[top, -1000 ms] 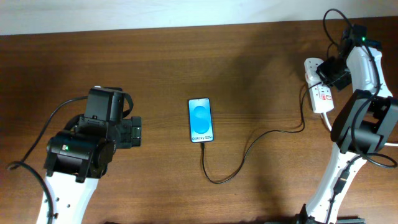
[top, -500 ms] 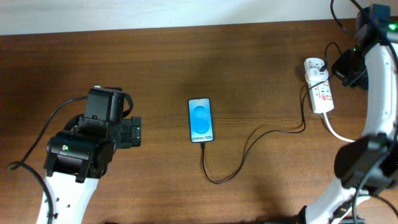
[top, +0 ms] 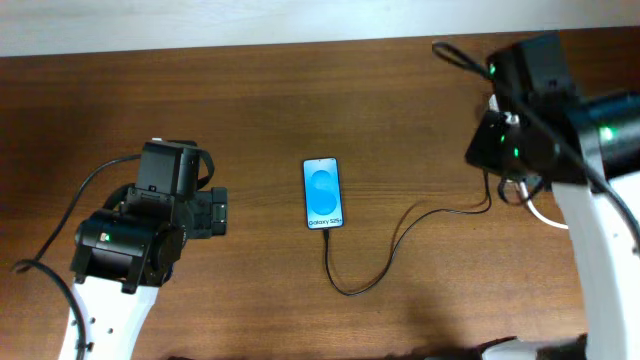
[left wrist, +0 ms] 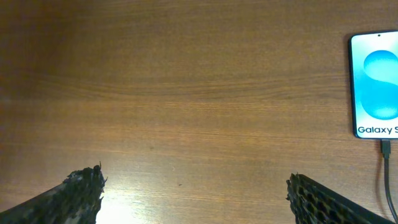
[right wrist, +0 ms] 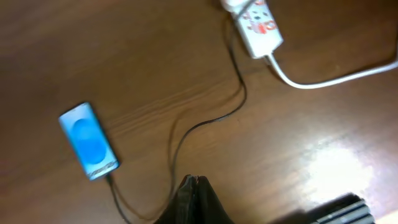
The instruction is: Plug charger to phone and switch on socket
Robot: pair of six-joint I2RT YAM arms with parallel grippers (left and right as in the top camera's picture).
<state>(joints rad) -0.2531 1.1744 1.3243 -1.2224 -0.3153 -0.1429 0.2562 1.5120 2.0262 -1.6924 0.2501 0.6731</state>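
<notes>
The phone (top: 324, 193) lies flat in the middle of the table with its blue screen lit. It also shows in the left wrist view (left wrist: 376, 84) and the right wrist view (right wrist: 89, 140). The thin black charger cable (top: 400, 238) is plugged into the phone's bottom edge (left wrist: 385, 149), loops forward, then runs right to the white socket (right wrist: 258, 25). In the overhead view my right arm (top: 530, 110) hides most of the socket. My right gripper (right wrist: 196, 186) is shut and empty, raised high above the table. My left gripper (top: 215, 213) is open and empty, left of the phone (left wrist: 196, 190).
The socket's thick white cord (right wrist: 323, 79) trails off to the right; a piece of it shows in the overhead view (top: 545, 215). The wooden table (top: 260, 100) ends at a pale wall along the back.
My right arm has lifted away from the socket and risen toward the overhead camera, now covering the socket there. The left arm, phone and cable have not moved.
</notes>
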